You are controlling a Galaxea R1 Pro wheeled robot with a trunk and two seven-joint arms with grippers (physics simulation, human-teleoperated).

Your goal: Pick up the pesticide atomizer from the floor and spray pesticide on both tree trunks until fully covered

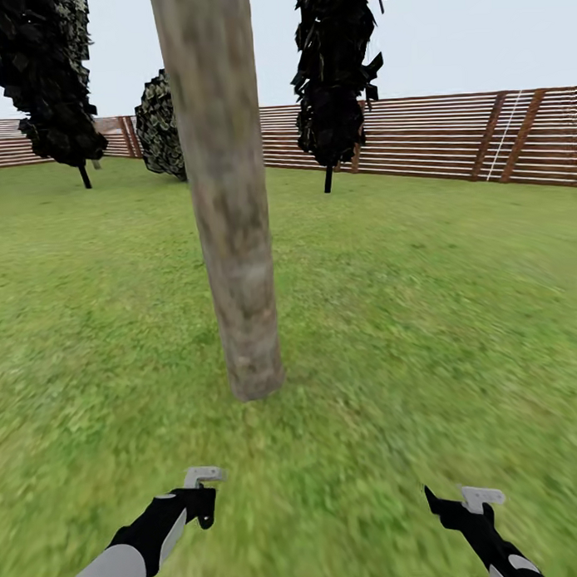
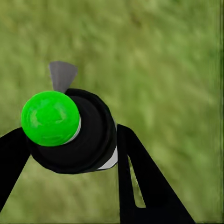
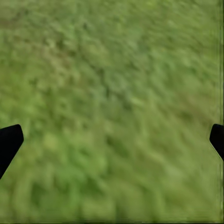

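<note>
Straight ahead in the head view, a thick pale tree trunk (image 1: 227, 207) rises from the lawn (image 1: 423, 317), its crown cut off by the picture's upper edge, so the foliage cannot be judged. Behind it stand thin dark-leaved trees (image 1: 335, 79) and a slatted wooden fence (image 1: 450, 137). Low in the picture the left gripper (image 1: 198, 491) and the right gripper (image 1: 462, 503) reach forward over the grass; both look small and are partly cropped, and what the left one carries is hard to make out from here.

Seen from the left wrist, the pesticide atomizer (image 2: 70, 130) sits clamped between the two dark fingers (image 2: 140, 177): a black round body with a glossy green cap and a grey nozzle tab. The fingers close on its body, which looks like the right place to hold, leaving cap and nozzle free. It seems light, rigid and smooth, so it could twist or slip in a loose grip. Its lower part is hidden by the cap and fingers.

From the right wrist, two dark fingertips (image 3: 9, 142) sit at opposite edges with blurred grass between them: that claw is spread wide and holds nothing.
</note>
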